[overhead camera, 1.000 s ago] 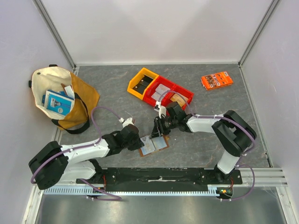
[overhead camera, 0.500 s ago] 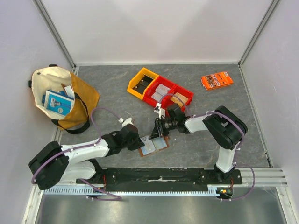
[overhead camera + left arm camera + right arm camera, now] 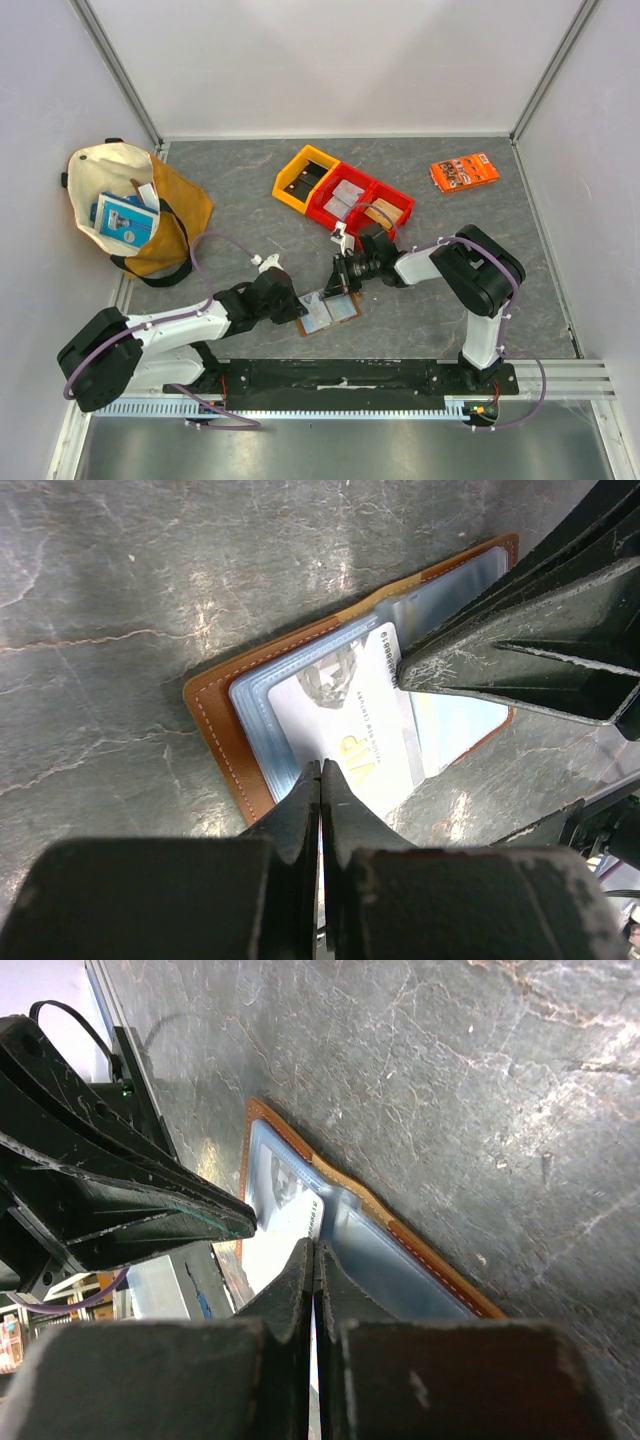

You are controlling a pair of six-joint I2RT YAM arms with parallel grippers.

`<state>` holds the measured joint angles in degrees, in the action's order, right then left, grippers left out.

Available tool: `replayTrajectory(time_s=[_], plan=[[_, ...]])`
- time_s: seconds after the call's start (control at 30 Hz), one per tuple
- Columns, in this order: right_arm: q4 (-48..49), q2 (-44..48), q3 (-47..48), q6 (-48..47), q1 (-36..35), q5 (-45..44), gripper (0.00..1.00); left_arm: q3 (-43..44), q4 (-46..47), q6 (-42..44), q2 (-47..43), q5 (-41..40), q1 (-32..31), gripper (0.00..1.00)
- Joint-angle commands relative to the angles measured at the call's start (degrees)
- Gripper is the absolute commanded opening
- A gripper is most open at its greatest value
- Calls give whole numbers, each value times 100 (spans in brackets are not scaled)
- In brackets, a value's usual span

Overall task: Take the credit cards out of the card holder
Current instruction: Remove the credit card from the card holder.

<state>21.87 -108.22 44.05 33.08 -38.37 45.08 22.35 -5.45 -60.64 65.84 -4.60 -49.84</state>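
Card holder [image 3: 215, 715] lies open and flat on the worktop [image 3: 240, 180]. It's brown leather with pale blue sleeves, and a white card [image 3: 345, 715] printed VIP sits in the top sleeve. Left end effector [image 3: 320, 772] has its fingers pressed together, tips on the card's near edge. Right end effector [image 3: 313, 1247] is likewise closed, tips on the same card. Can't tell if either actually pinches it. Red bin [image 3: 380, 185] holds flat packets; tote bag [image 3: 175, 215] holds a blue box [image 3: 125, 220].

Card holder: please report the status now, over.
Left gripper shut, right gripper shut, both tips at the white card. Card holder open flat, card lying on its inside. Nothing in the way.
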Motion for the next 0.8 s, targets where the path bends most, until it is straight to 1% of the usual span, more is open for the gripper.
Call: replayTrajectory(time_s=[0.0, 0.17, 0.33, 0.37, 0.47, 0.6, 0.73, 0.77], plan=[[178, 73, -116, 32, 66, 142, 0, -143, -474, -88, -176, -164, 36, 2], [116, 144, -125, -3, 102, 159, 0, -117, -606, -53, -362, -225, 45, 2], [107, 144, -116, -3, 102, 159, 0, 41, -615, 96, -221, -155, 36, 2], [107, 152, -116, 14, 102, 168, 1, 76, -615, 105, -160, -138, 45, 2], [107, 126, -116, 58, 110, 185, 11, 147, -641, 158, 33, -85, 36, 2], [142, 109, -116, 84, 102, 264, 20, 217, -676, 176, 288, 38, 45, 2], [160, 100, -107, 93, 110, 273, 20, 270, -755, 211, 412, 56, 45, 2], [160, 100, -107, 93, 102, 273, 18, 279, -799, 228, 429, 38, 45, 2]])
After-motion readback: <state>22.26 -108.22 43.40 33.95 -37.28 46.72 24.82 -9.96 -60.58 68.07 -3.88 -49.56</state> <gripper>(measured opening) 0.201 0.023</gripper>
